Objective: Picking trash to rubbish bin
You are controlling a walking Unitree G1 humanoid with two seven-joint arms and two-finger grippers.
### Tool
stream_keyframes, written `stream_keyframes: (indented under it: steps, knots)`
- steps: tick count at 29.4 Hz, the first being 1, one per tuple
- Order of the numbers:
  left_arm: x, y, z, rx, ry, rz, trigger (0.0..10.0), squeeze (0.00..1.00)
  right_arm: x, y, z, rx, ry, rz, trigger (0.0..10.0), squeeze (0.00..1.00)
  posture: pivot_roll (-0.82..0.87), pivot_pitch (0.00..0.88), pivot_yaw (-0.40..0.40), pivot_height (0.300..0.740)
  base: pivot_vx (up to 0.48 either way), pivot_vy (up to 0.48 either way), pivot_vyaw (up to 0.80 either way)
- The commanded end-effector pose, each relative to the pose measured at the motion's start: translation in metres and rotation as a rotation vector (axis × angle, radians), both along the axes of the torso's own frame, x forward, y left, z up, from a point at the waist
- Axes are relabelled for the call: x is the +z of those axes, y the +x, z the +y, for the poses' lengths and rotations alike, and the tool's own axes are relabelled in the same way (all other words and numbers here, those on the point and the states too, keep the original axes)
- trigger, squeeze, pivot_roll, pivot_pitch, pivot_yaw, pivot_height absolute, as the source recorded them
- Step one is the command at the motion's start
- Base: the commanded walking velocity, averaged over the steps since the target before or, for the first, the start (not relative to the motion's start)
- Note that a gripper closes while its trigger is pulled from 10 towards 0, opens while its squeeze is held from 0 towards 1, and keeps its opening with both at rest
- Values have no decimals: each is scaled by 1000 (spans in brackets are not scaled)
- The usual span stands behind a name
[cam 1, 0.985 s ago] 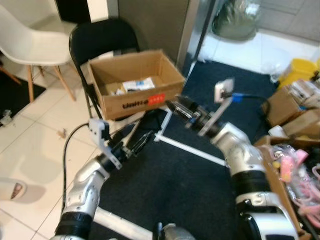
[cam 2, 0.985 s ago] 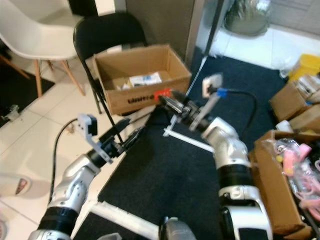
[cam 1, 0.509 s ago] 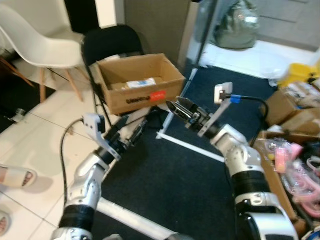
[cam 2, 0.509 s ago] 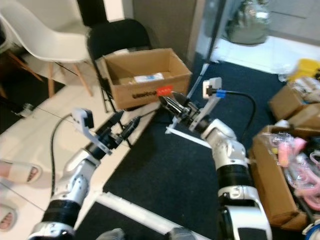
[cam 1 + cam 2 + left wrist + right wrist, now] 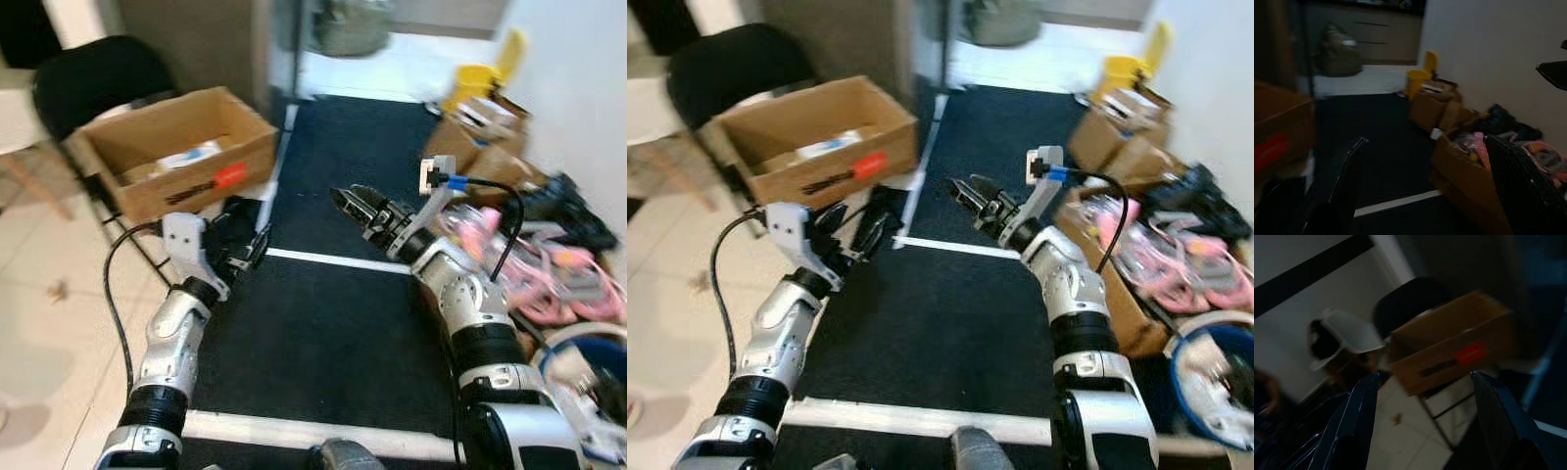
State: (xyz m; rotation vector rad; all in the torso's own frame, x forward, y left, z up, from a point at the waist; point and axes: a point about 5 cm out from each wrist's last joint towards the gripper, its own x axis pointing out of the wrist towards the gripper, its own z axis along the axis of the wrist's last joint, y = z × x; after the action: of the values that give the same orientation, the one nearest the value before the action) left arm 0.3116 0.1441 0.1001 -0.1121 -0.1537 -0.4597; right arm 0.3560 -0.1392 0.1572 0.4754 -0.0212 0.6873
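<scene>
A blue round bin (image 5: 1195, 343) stands at the lower right edge, with pale material inside it. I cannot single out a piece of trash. My left gripper (image 5: 250, 250) is held out low over the edge of the dark mat (image 5: 323, 323), open and empty; the left wrist view shows its fingers (image 5: 1349, 171) wide apart. My right gripper (image 5: 351, 201) reaches forward above the mat at mid-height, also open with nothing between its fingers (image 5: 1359, 416).
An open cardboard box (image 5: 167, 157) rests on a black folding chair at the left. Along the right wall lie cardboard boxes with pink items (image 5: 549, 284), a yellow container (image 5: 480, 78) and dark clutter. A white line (image 5: 333, 259) crosses the mat.
The whole view has swung to the right, so the box and chair sit further left and the wall-side clutter and blue bin came into view. Both arms stay held out, open.
</scene>
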Motion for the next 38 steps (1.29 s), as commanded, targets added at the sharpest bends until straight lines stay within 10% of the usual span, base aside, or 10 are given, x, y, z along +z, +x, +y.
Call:
stream_keyframes:
  steps: [1,16,38]
  knots:
    - [-3,1,6,48,53,-1,10000,0,2,4,-3,-51,-20,-10,10000,0,32,17,-27,740,0,0,-788]
    - [-18,-12,27,334,66,17,10000,0,-6,-22,-20,-407,-421,-224,10000,0,16,0,-3,740,0,0,-778]
    - [15,-49,10,404,211,-137,10000,0,-19,-59,-25,-478,-571,-270,10000,0,4,0,2,740,0,0,-758]
